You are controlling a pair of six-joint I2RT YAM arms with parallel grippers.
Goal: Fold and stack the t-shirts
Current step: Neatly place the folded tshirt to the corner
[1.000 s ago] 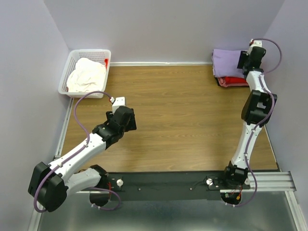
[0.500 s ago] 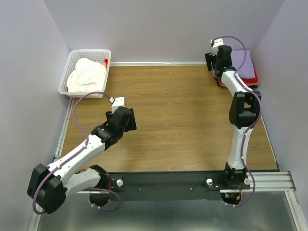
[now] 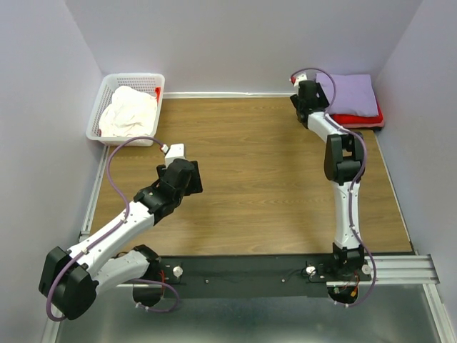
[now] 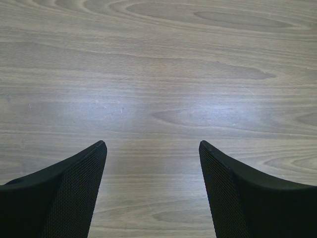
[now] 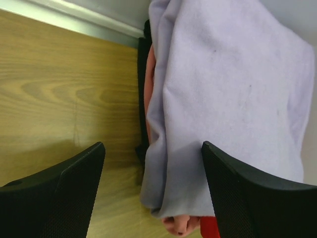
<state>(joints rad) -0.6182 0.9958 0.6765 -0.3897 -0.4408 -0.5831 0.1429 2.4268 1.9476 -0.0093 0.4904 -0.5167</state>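
A folded lavender-purple t-shirt (image 3: 350,94) lies on a folded red t-shirt (image 3: 360,118) at the far right corner of the table. A cream-white t-shirt (image 3: 128,110) lies crumpled in the white basket (image 3: 133,77) at the far left. My right gripper (image 3: 303,100) is open just left of the stack; in the right wrist view (image 5: 152,148) the lavender shirt's (image 5: 223,94) edge shows between the fingers, with red cloth (image 5: 210,229) below. My left gripper (image 3: 187,180) is open and empty above bare wood, as the left wrist view (image 4: 152,146) shows.
Purple walls close in the table on the left, back and right. The wooden tabletop (image 3: 264,171) runs between the arms. A black rail (image 3: 250,275) with the arm bases lies along the near edge.
My right gripper has swung left from over the stack to its left edge, uncovering the lavender shirt. The left arm has barely moved.
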